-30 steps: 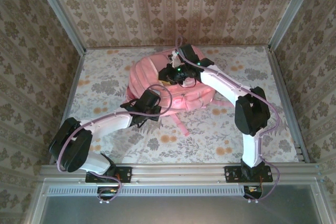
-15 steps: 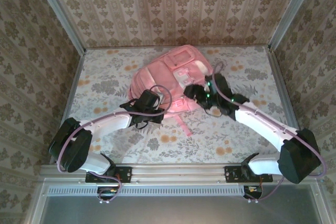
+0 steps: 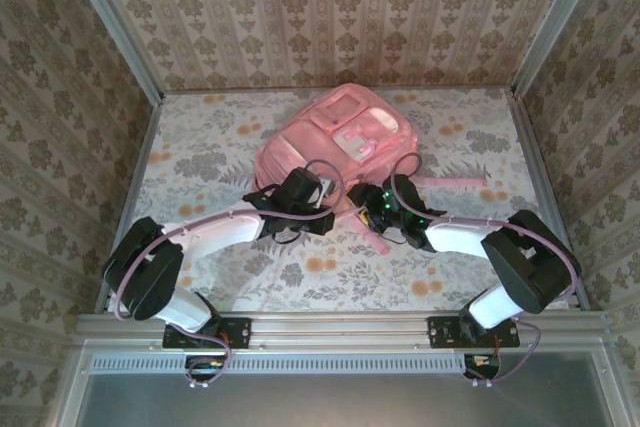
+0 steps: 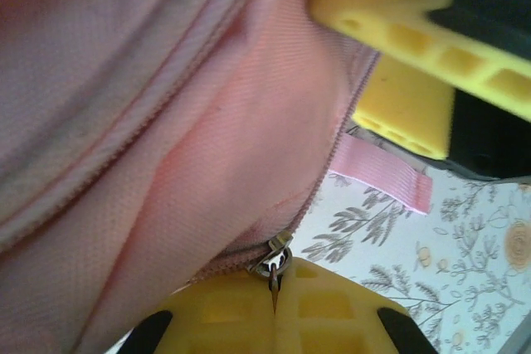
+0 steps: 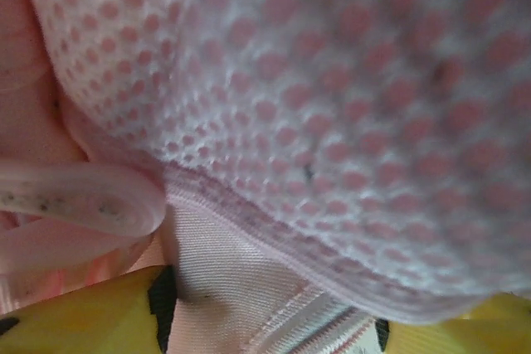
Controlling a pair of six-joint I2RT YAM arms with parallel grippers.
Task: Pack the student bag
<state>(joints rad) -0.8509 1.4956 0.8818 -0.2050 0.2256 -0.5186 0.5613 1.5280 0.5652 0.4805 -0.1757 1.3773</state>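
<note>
The pink student bag [image 3: 335, 137] lies at the back middle of the flowered table, pockets up. At its near edge my left gripper [image 3: 318, 209] is shut, and in the left wrist view its yellow fingers [image 4: 241, 312] pinch the metal zipper pull [image 4: 274, 264] at the end of a pink zip. My right gripper [image 3: 368, 205] is low beside the left one at the same edge. In the right wrist view its jaws [image 5: 270, 321] stand apart around pink webbing [image 5: 224, 271] under white-and-pink mesh [image 5: 332, 80]. The right gripper's yellow fingers [image 4: 390, 6] also show in the left wrist view.
A pink strap [image 3: 450, 182] trails right from the bag over the table, and another strap [image 3: 375, 237] runs toward the near edge. Patterned walls [image 3: 100, 97] close in the table on three sides. The aluminium rail [image 3: 340, 325] with the arm bases runs along the front.
My right arm has swung back from over the bag's far top down to its near edge. The bag has shifted slightly to the right. My left gripper moved slightly right, still shut.
</note>
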